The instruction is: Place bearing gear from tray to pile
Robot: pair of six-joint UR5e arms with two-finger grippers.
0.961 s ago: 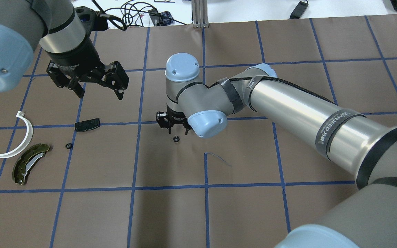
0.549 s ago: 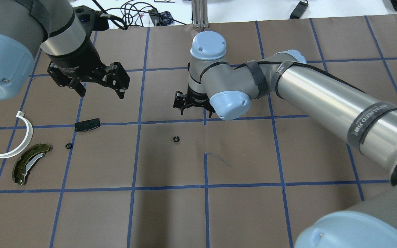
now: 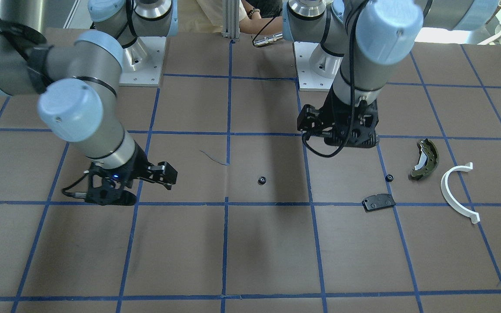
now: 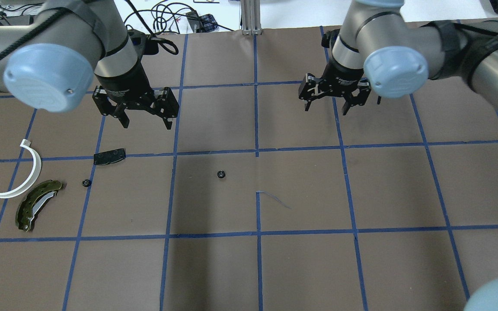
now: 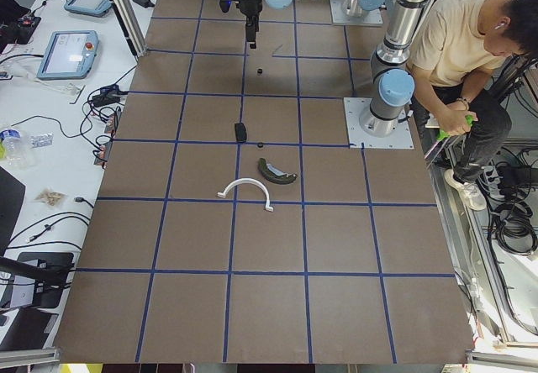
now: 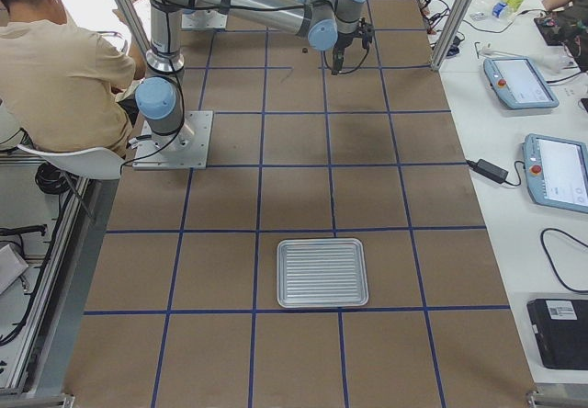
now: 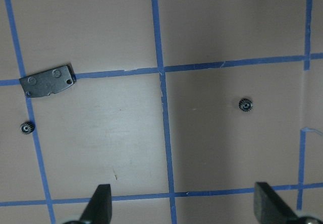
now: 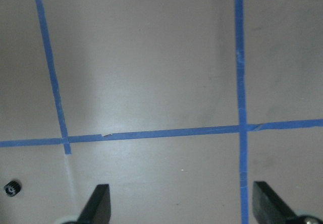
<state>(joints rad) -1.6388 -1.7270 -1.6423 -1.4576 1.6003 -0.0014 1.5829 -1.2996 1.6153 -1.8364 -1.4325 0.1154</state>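
The bearing gear [image 4: 221, 174] lay mid-worktop, well apart from the pile [image 4: 26, 211] at the left edge. The left pincer [image 4: 146, 125] and right pincer [image 4: 326, 109] hung apart, empty. The left one should probably centre squarely over the tiny gear before descending.

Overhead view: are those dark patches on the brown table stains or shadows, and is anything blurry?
Overhead view: the soft-edged patches on the table look like shadows, not stains; the left arm's blue cap looks slightly soft, being close to the camera. Right wrist view: a similar grey shadow, and the small gear is fuzzy.

Ribbed metal tray [image 6: 322, 272], matt brown paper table [image 4: 301, 268]
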